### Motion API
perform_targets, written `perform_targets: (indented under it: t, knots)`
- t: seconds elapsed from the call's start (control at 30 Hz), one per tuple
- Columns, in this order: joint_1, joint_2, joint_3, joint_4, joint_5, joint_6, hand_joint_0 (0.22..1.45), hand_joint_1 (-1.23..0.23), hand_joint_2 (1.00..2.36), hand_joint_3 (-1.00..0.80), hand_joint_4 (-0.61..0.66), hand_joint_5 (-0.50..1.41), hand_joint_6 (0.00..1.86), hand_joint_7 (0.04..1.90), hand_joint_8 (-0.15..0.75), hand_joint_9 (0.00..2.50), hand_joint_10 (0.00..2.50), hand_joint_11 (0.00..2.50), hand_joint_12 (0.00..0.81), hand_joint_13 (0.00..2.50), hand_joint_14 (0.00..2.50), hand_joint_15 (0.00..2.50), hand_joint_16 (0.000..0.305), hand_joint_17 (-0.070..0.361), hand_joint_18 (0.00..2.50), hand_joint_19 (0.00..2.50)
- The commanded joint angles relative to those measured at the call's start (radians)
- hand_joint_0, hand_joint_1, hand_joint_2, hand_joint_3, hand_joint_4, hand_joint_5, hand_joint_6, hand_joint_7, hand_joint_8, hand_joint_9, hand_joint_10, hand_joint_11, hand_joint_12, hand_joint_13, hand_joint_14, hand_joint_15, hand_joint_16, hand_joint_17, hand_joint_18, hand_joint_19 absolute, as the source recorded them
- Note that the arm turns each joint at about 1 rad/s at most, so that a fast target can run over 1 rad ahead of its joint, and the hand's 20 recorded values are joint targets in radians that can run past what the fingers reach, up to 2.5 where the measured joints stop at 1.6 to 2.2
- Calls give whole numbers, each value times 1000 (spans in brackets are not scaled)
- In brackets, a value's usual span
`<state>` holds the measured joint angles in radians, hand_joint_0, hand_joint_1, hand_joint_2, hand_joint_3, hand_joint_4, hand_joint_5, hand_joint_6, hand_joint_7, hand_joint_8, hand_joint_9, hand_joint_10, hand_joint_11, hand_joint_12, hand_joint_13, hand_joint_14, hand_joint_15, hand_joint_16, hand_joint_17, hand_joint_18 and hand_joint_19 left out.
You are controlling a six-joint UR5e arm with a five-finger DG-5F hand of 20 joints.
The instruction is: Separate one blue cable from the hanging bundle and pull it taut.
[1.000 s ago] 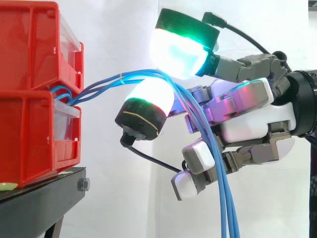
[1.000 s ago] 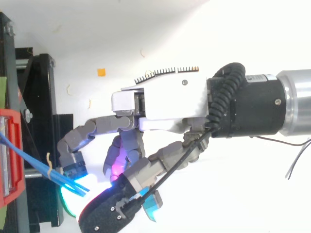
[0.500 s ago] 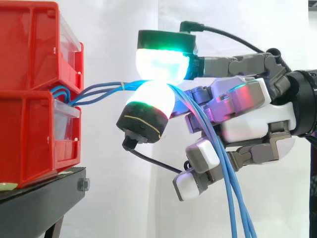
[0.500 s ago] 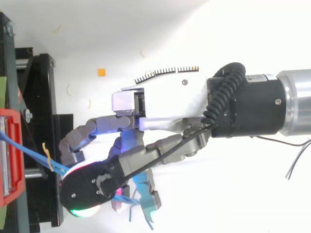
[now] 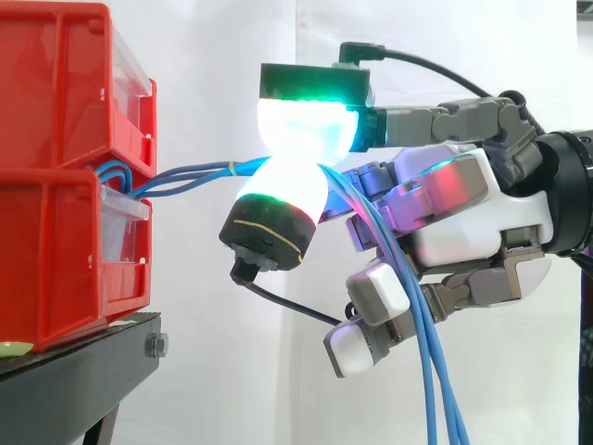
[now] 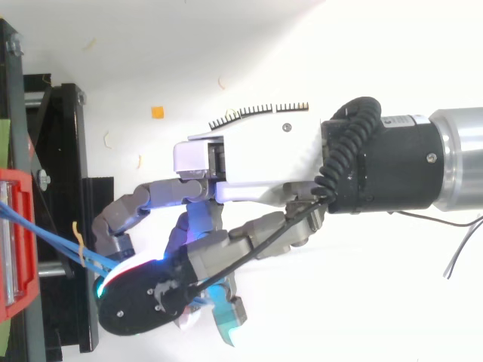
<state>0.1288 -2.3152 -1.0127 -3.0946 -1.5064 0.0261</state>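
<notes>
Pinching blue cables [image 5: 195, 172] between two pads [image 5: 301, 134], hand [image 5: 463, 222] closed, number pinched unclear, ends cut off.

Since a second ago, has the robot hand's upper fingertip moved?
Yes, upper fingertip went left toward red plastic bins, down onto lower fingertip, pinching thin blue cables.

Light was bright and even; white curtain [image 5: 232, 389] was nearly blown out. Pads [image 5: 306, 130] on my hand [image 5: 473, 232] glared white-green, washing the blue cables [image 5: 190, 172] beside them. Floor [image 6: 151, 45] looked greyer upper-left from above.
</notes>
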Motion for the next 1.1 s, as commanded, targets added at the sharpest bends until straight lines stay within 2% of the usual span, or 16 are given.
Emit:
perform_targets:
  t: [0.0,0.2,0.4,0.43,0.6,0.8,0.97,1.07]
  knots:
    - [0,0,0,1,0,0,557,-611,1013,-190,120,99,503,1345,191,1720,8,206,315,1121,12,368,69,156,706,463]
    - [0,0,0,1,0,0,615,-733,1015,-253,150,98,501,1381,182,1719,12,293,275,1102,15,415,59,132,645,513]
    - [0,0,0,1,0,0,646,-834,1005,-445,154,101,500,1405,170,1729,13,324,263,1088,16,427,55,123,635,524]
    - [0,-1,0,1,0,0,592,-808,1000,-500,152,102,500,1400,172,1732,14,327,264,1090,15,422,55,125,639,520]
    - [0,-1,0,2,-1,0,463,-651,1000,-500,161,109,501,1387,173,1761,11,266,289,1128,14,393,64,143,694,480]
    - [0,0,0,1,-1,-8,446,-608,1000,-500,147,113,501,1394,168,1776,11,261,294,1140,13,385,65,147,707,472]
    - [0,0,10,-4,41,-123,450,-599,1000,-500,152,113,501,1395,170,1773,10,260,296,1136,13,385,65,147,696,481]
    - [0,-1,23,-12,63,-181,434,-538,1000,-500,174,115,502,1374,169,1782,10,241,301,1145,14,376,67,151,708,470]
